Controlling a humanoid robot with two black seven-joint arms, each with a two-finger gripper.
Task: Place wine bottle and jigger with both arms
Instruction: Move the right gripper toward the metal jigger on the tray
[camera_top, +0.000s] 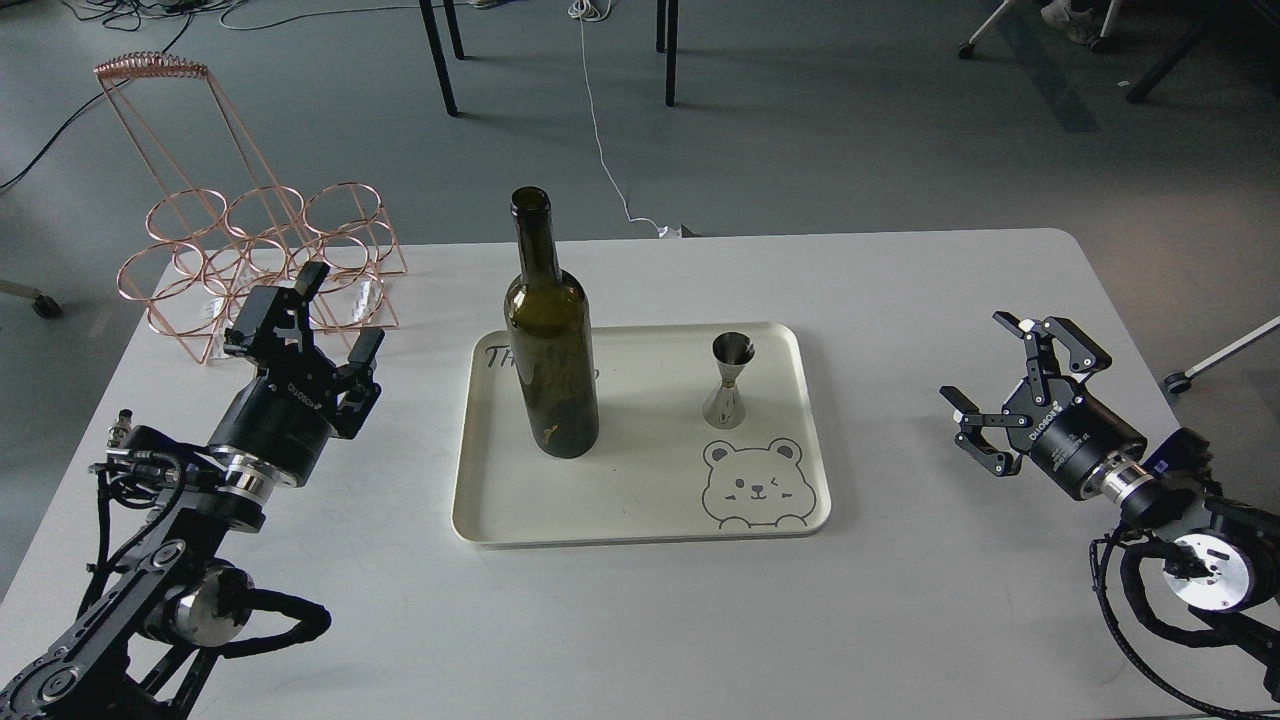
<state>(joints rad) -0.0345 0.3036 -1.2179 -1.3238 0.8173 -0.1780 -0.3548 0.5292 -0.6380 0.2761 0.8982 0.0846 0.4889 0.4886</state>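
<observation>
White and rounded at its corners, the table (900, 600) fills most of what I see, with grey floor beyond its far edge. Nearest to me, my two black arms come up from the lower corners onto the tabletop. My left pincer (338, 315) sits over the left side of the table with its two fingers spread apart, holding nothing. My right pincer (985, 370) sits over the right side, fingers likewise spread wide and empty. Both are well apart from the tray between them.

A cream rectangular tray (560, 520) lies flat at the middle of the table, with a cartoon bear's face (753, 482) printed in its near right corner and some dark lettering at its far left, partly hidden. On the tray's left half stands the wine bottle (550, 350) — dark olive-green glass, upright, no label, its mouth open at the top. On the right half, just behind the bear, stands the jigger (727, 380), a small shiny silver hourglass cup, also upright. Bottle and jigger are apart, not touching.

Farther back, at the table's far left corner, stands a copper-coloured wire rack (262, 250) made of rings, its tall handle leaning out past the table edge. Beyond that lies the floor — a white cable (598, 130) trails across it, and dark furniture legs (438, 60) stand at the top.
</observation>
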